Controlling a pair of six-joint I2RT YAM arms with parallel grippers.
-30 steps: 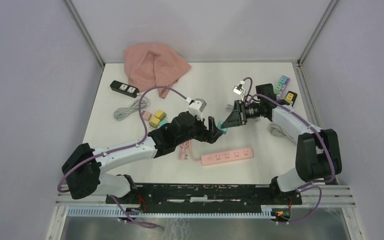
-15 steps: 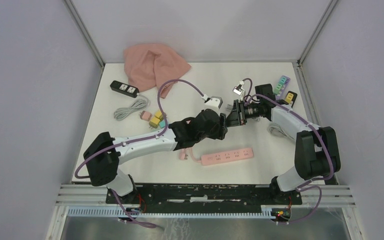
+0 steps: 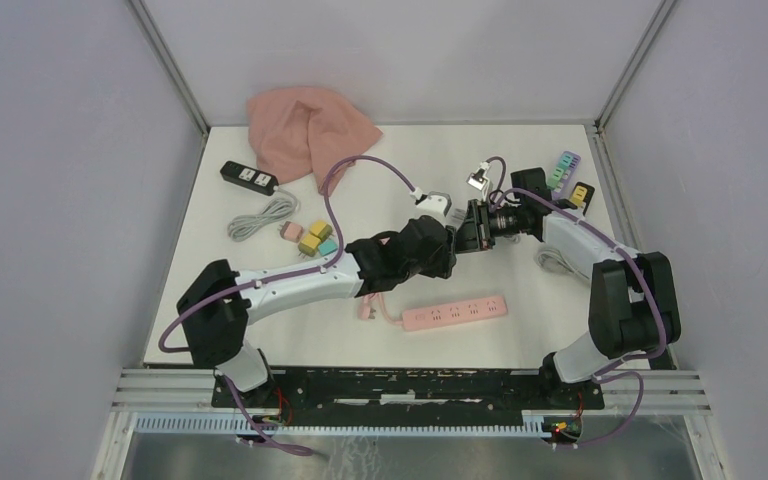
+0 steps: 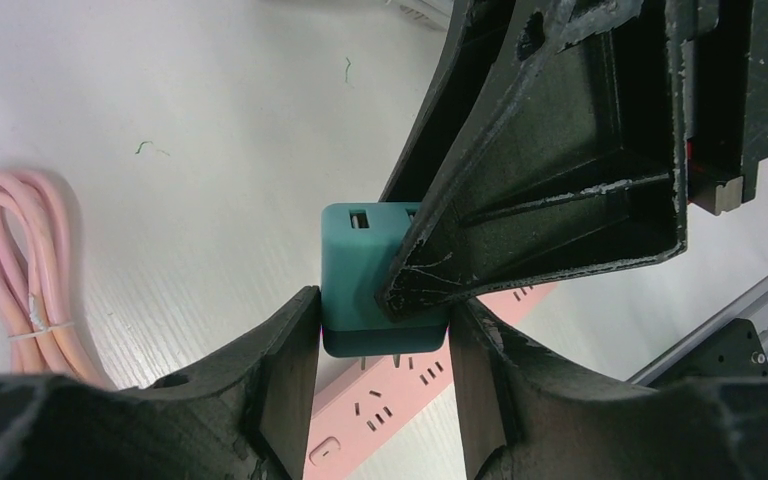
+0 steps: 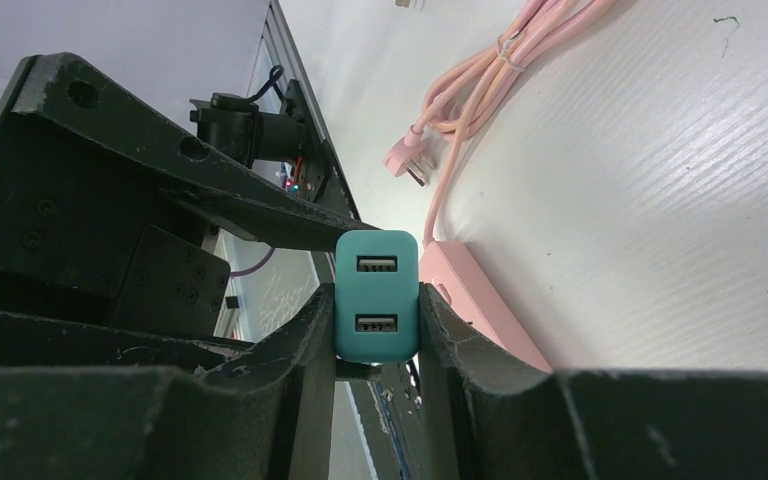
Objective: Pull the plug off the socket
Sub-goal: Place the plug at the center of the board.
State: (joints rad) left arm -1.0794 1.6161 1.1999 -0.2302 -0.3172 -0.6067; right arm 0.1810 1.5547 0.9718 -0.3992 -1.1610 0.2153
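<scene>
Nearest you, a pink power strip (image 3: 455,312) lies flat on the desk (image 3: 410,170), with its pink cable (image 4: 10,260) coiled just beside it. Above them, clear of the desk, your two arms meet nose to nose over one small teal plug (image 4: 355,265).

Your right gripper (image 5: 375,300) is clamped on the plug's flat sides, and the face with two USB ports is turned toward that wrist camera. Your left gripper (image 4: 382,320) grasps the other end of the same block, one finger pressed to each side, just beside the right gripper's fingers. A faint line runs across the block near the left gripper's hold. Whether that is where the two halves join is not clear from these views.

Expect a light, rigid piece of smooth plastic. It will not give under pressure, but its glossy sides could slide out of a loose pinch. Keep both holds square on the flat faces, not the rounded corners. Draw the arms straight apart, because twisting would likely bind the prongs.

Farther back on the desk sit a cluster of small coloured blocks (image 3: 312,238), then a black power strip (image 3: 248,177). A crumpled pink cloth (image 3: 305,130) lies at the far edge.
</scene>
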